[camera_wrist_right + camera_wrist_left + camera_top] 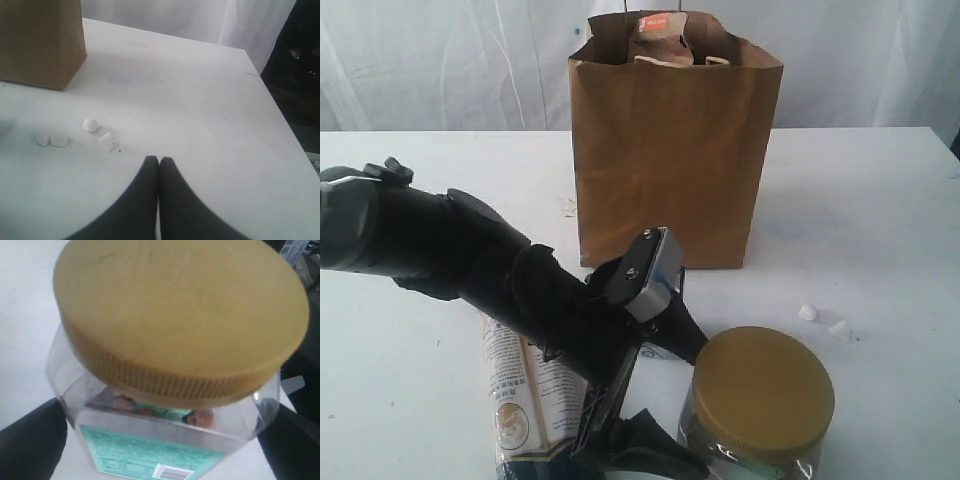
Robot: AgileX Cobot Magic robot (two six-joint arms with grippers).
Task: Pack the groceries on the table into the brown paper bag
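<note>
1. The yellow-lidded clear jar [757,405] stands upright on the table [880,200], lid on, at about 5 o'clock from the brown paper bag [675,150] in the exterior view and well apart from it. It is not yet packed.
2. The left gripper [160,440] has its jaws spread wide, one dark finger on each side of the jar body below the lid. This looks like a line-up for a side grasp. Whether the pads already press the walls I cannot tell.
3. At 9 o'clock from the jar, the long cream-black packet [525,390] lies flat under the left arm, waiting its turn.
4. The bag stands upright and open-mouthed, ready for top loading. The brown pouch with orange label [660,35] shows inside its rim.
5. Small white crumbs [90,125] lie at 1 o'clock from the jar.
6. The right gripper [159,165] is closed and empty, parked over bare table clear of the left arm's work.
</note>
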